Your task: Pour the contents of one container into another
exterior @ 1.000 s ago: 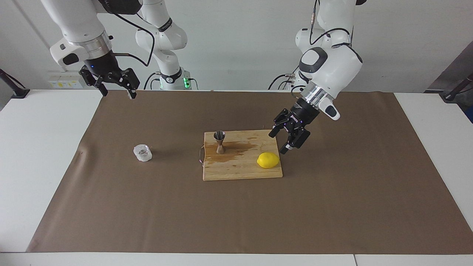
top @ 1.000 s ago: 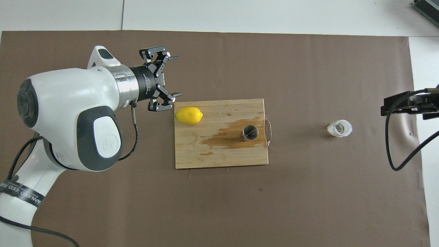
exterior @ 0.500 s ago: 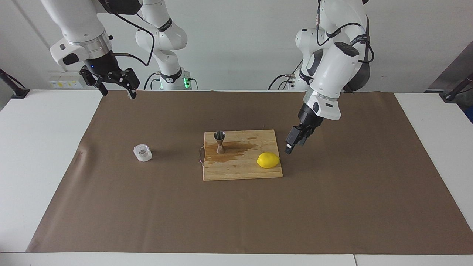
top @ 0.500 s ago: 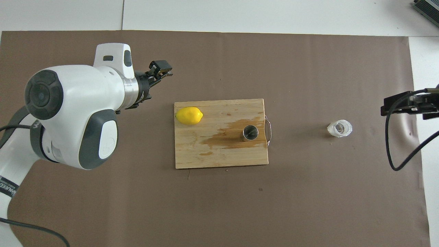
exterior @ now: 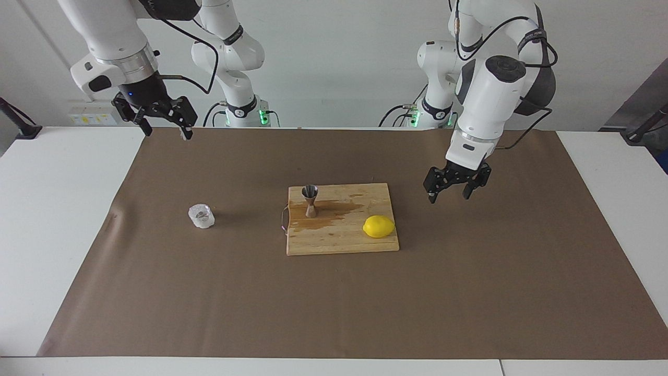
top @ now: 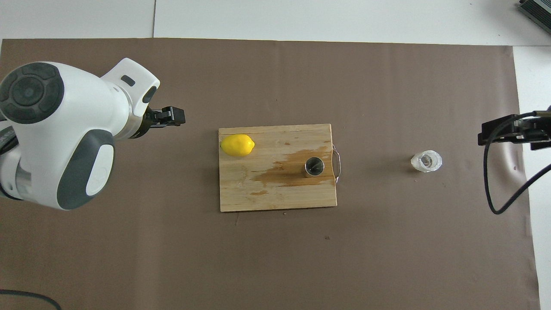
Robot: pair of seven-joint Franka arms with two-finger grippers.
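Facing view showed the glass cup (exterior: 201, 216), likely slick and fragile, best gripped across its sides; left claw (exterior: 452, 191) and right claw (exterior: 167, 129) gaped empty.

A robotics lab is shown: two white arms (exterior: 485, 89) are mounted at a white table (exterior: 57, 209) covered with brown paper (exterior: 334, 303), cables are run along a bare white wall (exterior: 334, 57), and a socket strip (exterior: 93, 116) is fixed there.

One high camera faces the robots, another looks steeply down from above them; both share the board (exterior: 342, 230) (top: 275, 172).
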